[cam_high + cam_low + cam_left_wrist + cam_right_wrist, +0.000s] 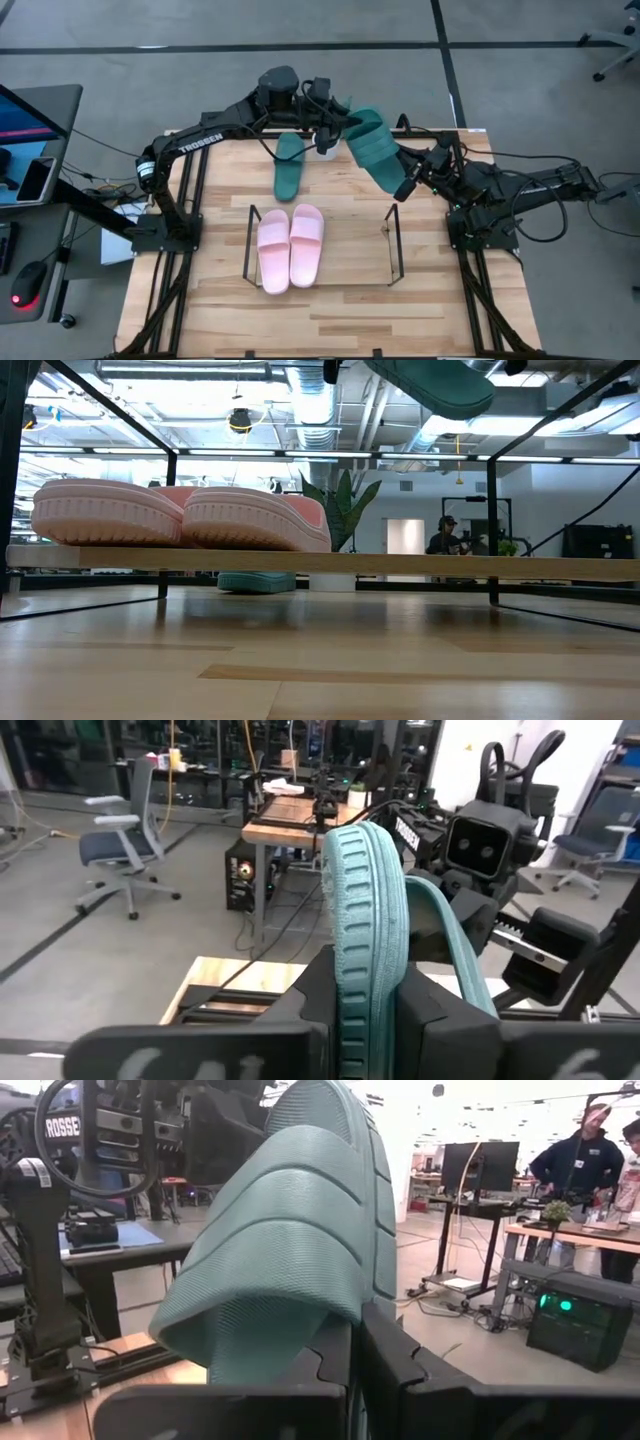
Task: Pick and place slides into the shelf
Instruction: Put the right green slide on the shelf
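Observation:
A dark green slide hangs in the air over the table's far edge, between my two grippers. My left gripper is shut on its far-left end and my right gripper on its near-right end. The low view shows that slide high above the table. A second green slide lies sole down on the table behind the shelf. Two pale pink slides rest side by side, soles down, in the shelf's left half. My left gripper pinches the green slide's sole at its end between its two fingers. The fingers point level, coming from the table's far left. The slide stands on edge and is lifted clear. My right gripper is shut at the slide's other end, where strap and sole meet. Its own fingers hide which layer they have. They come level from the table's right, and the slide is clear of the table.
A small potted plant stands at the far edge, next to the green slide on the table. The shelf's right half holds nothing. A black metal frame edges the table. People stand in the room beyond.

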`<state>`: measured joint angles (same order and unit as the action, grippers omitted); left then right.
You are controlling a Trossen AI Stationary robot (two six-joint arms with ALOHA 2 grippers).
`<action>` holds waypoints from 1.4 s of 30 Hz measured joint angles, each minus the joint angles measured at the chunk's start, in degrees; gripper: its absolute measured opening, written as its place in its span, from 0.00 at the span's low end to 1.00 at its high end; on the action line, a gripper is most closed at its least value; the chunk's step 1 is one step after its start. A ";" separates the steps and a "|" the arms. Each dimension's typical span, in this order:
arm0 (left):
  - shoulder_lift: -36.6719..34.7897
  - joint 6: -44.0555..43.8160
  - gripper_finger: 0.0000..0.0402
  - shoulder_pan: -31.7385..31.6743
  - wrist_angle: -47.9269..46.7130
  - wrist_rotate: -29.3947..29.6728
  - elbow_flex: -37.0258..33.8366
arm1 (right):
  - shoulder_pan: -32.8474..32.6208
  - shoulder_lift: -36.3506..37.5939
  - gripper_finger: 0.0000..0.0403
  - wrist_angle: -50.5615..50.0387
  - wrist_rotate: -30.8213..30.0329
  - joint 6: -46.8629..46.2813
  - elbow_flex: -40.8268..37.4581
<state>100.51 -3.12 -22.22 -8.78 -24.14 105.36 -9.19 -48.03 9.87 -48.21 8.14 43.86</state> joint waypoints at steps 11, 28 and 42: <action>0.00 0.51 0.06 0.00 -0.25 -0.02 0.00 | -0.18 0.00 0.09 -0.03 0.31 2.85 0.00; 0.02 0.03 0.06 -0.39 -1.03 -1.12 0.00 | -0.58 2.12 0.53 -5.52 -1.00 0.38 0.04; 0.04 -0.91 0.06 -1.36 -0.66 -0.77 -0.02 | -1.39 2.14 0.57 -6.93 4.42 -0.19 0.04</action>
<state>100.55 -4.03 -23.58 -9.44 -24.91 105.34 -10.58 -45.89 2.93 -43.78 7.95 43.90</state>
